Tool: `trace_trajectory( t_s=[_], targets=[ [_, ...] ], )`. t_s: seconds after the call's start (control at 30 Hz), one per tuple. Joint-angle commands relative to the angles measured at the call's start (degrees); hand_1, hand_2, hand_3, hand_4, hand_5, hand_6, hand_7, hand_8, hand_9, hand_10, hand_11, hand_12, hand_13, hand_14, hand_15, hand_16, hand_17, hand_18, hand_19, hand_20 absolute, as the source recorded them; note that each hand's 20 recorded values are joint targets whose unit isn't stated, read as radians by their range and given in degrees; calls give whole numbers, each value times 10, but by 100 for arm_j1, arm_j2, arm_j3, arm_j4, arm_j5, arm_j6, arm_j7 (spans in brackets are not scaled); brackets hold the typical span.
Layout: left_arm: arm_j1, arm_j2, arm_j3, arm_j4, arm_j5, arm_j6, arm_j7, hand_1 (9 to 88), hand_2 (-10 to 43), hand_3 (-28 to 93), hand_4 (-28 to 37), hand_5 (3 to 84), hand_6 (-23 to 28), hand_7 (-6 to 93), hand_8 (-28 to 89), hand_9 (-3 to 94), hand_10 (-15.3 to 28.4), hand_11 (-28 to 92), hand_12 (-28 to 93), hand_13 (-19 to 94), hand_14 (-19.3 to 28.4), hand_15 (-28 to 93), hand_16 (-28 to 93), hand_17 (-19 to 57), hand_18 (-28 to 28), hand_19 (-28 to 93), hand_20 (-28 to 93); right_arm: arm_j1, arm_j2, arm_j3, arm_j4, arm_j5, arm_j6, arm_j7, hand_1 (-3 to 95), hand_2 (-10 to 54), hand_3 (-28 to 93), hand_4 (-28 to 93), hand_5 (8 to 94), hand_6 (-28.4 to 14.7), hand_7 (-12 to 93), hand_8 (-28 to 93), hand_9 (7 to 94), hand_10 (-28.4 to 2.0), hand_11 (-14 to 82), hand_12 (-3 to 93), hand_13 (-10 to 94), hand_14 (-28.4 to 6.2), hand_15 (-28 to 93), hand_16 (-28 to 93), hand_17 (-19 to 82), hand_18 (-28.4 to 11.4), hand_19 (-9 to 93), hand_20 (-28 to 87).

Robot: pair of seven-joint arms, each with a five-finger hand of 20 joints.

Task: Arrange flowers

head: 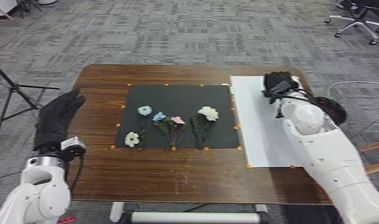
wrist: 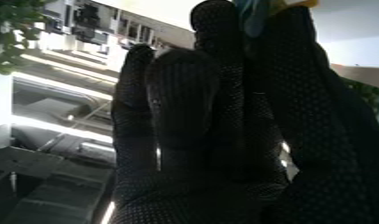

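Have left hand open at table's left edge. Can't tell grip of right hand over white sheet's far end. See flowers lying on dark mat, left of sheet.

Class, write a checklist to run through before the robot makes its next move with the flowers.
1. Flowers on the black mat: ok. Pale blue, blue, pink and two white ones lie there.
2. Blue and pink stems well apart: not ok. They run close together near the mat's near edge.
3. Left robot hand off the mat: ok. It is beyond the mat's left side, fingers straight.
4. Right robot hand at the flowers on the mat: not ok. It is at the white sheet's far end.
5. Right robot hand free: cannot tell. Something blue shows against it.
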Motion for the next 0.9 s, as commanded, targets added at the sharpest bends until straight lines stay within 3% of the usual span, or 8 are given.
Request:
trace_trajectory(
  t_s=[0.03, 0.23, 0.43, 0.57, 0.73, 0.9],
  targets=[
    [32, 46, -53, -72, -14, 23, -17, 247, 13, 697, -242, 482, 37, 142, -75, 490, 136, 190, 116, 355, 156, 100, 17, 43, 111, 58, 147, 240, 1424, -1347, -1453, 2141, 382, 854, 574, -95, 580, -211, 760, 47, 288, 18, 883, -83, 117, 312, 809, -54, 583, 329, 350, -175, 549, 535],
    [176, 35, -122, -112, -21, 18, -44, 247, 13, 697, -242, 482, 37, 142, -76, 490, 136, 190, 116, 355, 156, 100, 17, 43, 111, 58, 147, -567, 2030, -1087, -2930, 2889, 137, 1160, 570, -95, 583, -203, 767, 44, 277, 24, 886, -85, 119, 313, 807, -53, 583, 330, 350, -176, 549, 537],
    [232, 44, -164, -133, -9, 16, -67, 247, 13, 697, -243, 482, 36, 143, -75, 490, 137, 190, 116, 355, 156, 100, 17, 43, 111, 58, 147, -1446, 2168, -844, -3832, 3049, -303, 1179, 569, -95, 582, -196, 773, 41, 266, 32, 888, -87, 121, 314, 807, -54, 581, 330, 345, -182, 554, 539],
    [226, 50, -158, -119, -20, -12, -57, 247, 12, 697, -244, 482, 37, 143, -76, 491, 136, 191, 116, 355, 155, 100, 17, 43, 111, 57, 147, -1698, 2189, -981, -4111, 3085, -428, 1079, 569, -95, 581, -193, 775, 40, 260, 38, 888, -88, 121, 314, 806, -55, 580, 332, 345, -182, 555, 538],
    [158, 53, -126, -78, 16, -100, -174, 248, 13, 697, -243, 481, 36, 141, -75, 490, 136, 191, 116, 355, 155, 100, 17, 43, 111, 57, 148, -1722, 2112, -1309, -4179, 3061, -315, 975, 569, -95, 579, -192, 777, 41, 255, 41, 887, -89, 120, 313, 804, -55, 578, 333, 343, -184, 556, 536],
    [130, 57, -91, -63, 27, -181, -205, 248, 13, 695, -242, 481, 38, 140, -75, 487, 135, 189, 116, 353, 156, 99, 17, 43, 111, 57, 148, -1620, 2006, -1516, -4140, 3027, -319, 930, 568, -95, 578, -191, 777, 41, 253, 43, 886, -89, 120, 312, 804, -56, 577, 333, 342, -184, 558, 535]
  ],
)
